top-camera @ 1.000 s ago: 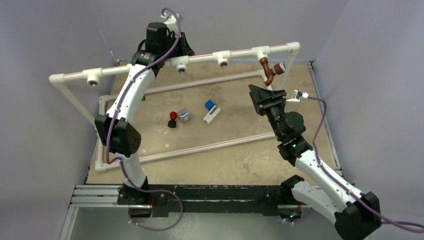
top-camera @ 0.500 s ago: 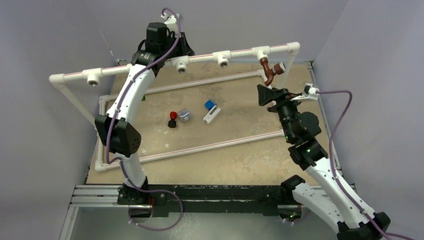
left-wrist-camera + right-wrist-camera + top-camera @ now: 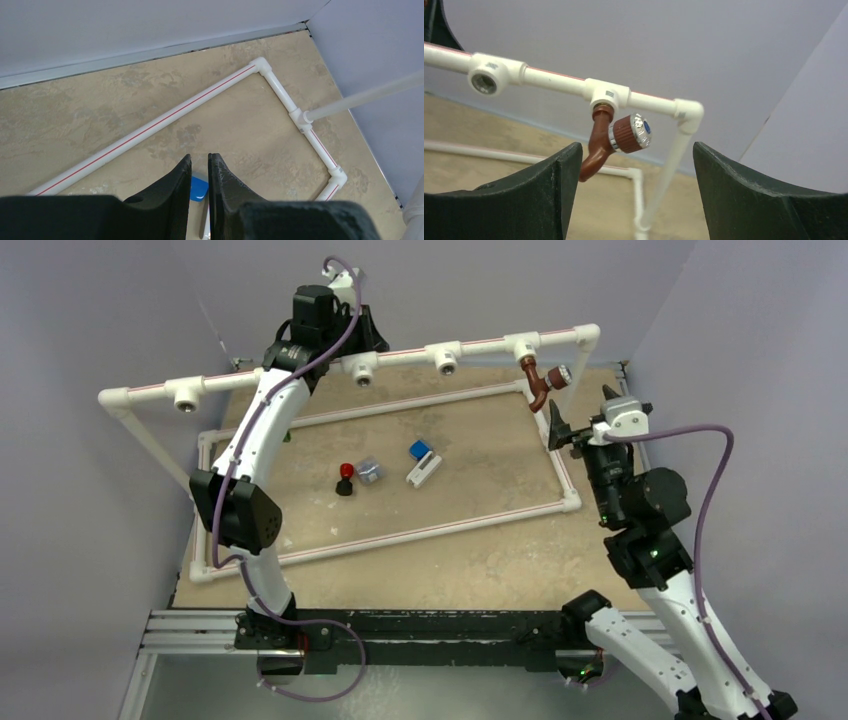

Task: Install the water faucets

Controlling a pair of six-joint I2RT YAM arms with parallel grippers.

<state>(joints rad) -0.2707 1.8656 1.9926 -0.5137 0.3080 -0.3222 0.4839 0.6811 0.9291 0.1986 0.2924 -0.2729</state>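
Note:
The reddish-brown faucet (image 3: pixel 539 383) hangs spout-down from the rightmost tee (image 3: pixel 522 344) of the raised white pipe. In the right wrist view the faucet (image 3: pixel 614 135) shows its ribbed knob with a silver cap. My right gripper (image 3: pixel 580 412) is open and empty. It stands just right of the faucet, a little short of it, and the faucet shows above and between its jaws (image 3: pixel 631 165). My left gripper (image 3: pixel 368 335) is up behind the raised pipe, shut and empty (image 3: pixel 199 165). The green faucet is mostly hidden behind the left arm.
Three empty tee sockets (image 3: pixel 446 359) sit along the raised pipe. A red-and-black knob (image 3: pixel 345 478), a small grey piece (image 3: pixel 370 471) and a blue-white block (image 3: pixel 423 460) lie inside the floor pipe frame (image 3: pixel 400 533). Walls close in at the back and right.
My right arm has swung right and toward the back, and its open gripper has turned to face the brown faucet. The left arm has not moved.

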